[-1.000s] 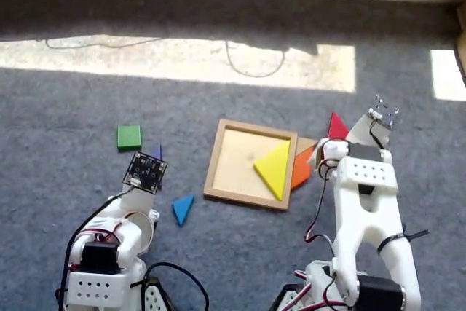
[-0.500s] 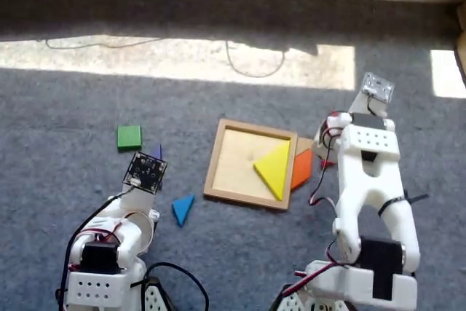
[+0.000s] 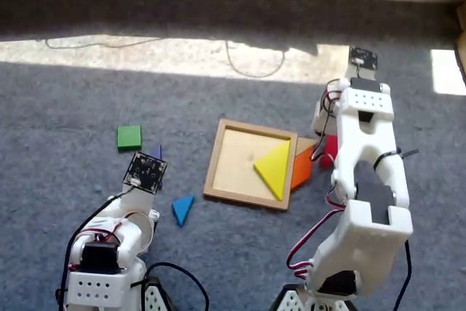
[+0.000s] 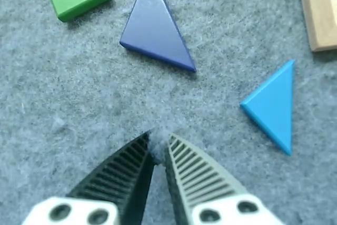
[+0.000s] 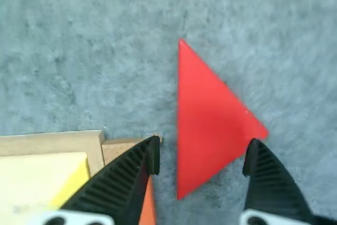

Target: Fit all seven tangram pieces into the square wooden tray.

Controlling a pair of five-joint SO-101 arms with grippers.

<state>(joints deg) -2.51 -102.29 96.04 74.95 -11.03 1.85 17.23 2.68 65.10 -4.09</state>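
Right pincer (image 5: 202, 148): spreading wide, straddling red triangular wooden piece (image 5: 210, 125) lying on grey carpeted surface (image 5: 79, 51) near corner of square wooden tray (image 5: 52, 142). Left pincer (image 4: 158, 139): sitting almost closed, holding nothing, near dark blue triangular piece (image 4: 155, 32). Large yellow triangular piece (image 3: 275, 165): lying inside tray.

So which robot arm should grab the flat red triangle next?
Right. The right gripper is open, straddling the flat red triangle. The left gripper is shut over grey carpet, on the left side of the square wooden tray.
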